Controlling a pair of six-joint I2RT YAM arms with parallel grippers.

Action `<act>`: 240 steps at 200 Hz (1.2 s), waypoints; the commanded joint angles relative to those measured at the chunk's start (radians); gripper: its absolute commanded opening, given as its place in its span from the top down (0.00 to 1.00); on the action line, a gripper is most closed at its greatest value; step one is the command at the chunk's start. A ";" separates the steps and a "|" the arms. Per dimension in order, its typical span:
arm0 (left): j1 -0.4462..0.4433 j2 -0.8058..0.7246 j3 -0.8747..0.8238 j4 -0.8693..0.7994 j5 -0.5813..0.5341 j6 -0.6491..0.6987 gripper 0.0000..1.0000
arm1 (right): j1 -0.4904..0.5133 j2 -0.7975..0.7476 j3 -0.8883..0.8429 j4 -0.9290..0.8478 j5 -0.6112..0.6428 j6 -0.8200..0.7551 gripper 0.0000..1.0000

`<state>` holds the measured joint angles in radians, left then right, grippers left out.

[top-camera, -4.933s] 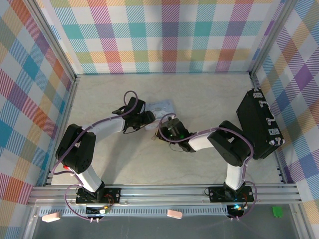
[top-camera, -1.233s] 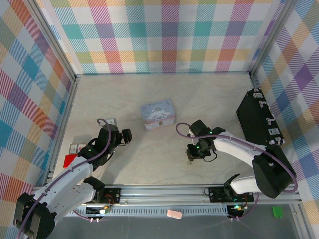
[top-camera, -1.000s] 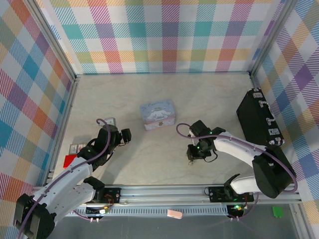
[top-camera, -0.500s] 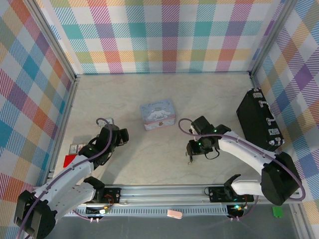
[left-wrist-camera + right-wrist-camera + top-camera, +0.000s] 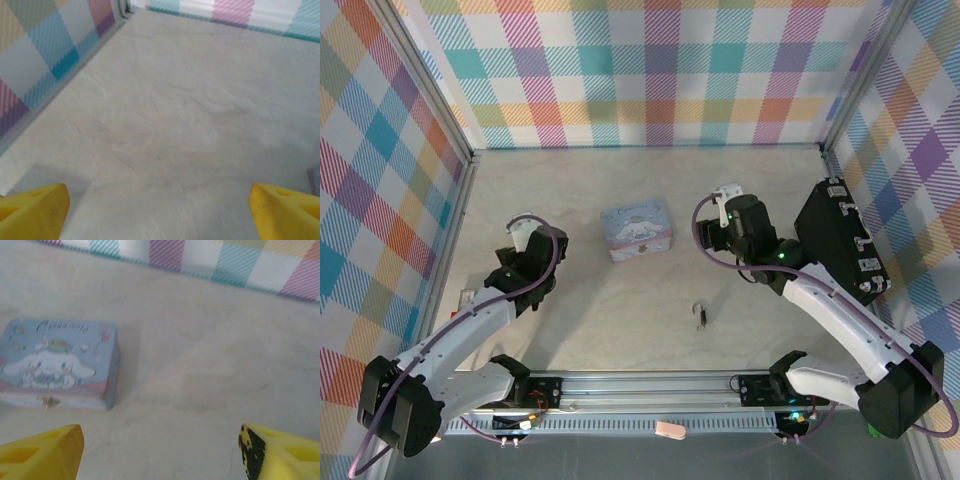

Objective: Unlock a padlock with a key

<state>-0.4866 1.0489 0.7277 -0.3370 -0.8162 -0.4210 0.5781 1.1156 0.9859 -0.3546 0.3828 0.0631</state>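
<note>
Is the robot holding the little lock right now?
No, the padlock lies alone on the table, with nothing gripping it.

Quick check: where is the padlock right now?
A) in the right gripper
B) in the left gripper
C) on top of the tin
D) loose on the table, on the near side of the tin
D: the padlock lies on the table, nearer the arm bases than the tin, and the right gripper and left gripper both stand open and empty.
</note>
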 commanded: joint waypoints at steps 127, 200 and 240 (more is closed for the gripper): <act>0.180 0.376 -0.297 1.014 0.211 0.514 0.00 | -0.207 0.020 -0.435 0.668 0.089 -0.134 0.01; 0.330 0.495 -0.384 1.295 0.529 0.482 0.00 | -0.318 0.203 -0.568 0.963 0.112 -0.181 0.00; 0.371 0.530 -0.327 1.217 0.550 0.438 0.00 | -0.384 0.222 -0.586 0.978 0.022 -0.119 0.00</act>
<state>-0.1421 1.5772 0.3706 0.8837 -0.3241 0.0612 0.2218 1.3243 0.4091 0.5396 0.4694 -0.1024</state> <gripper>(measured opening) 0.997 0.998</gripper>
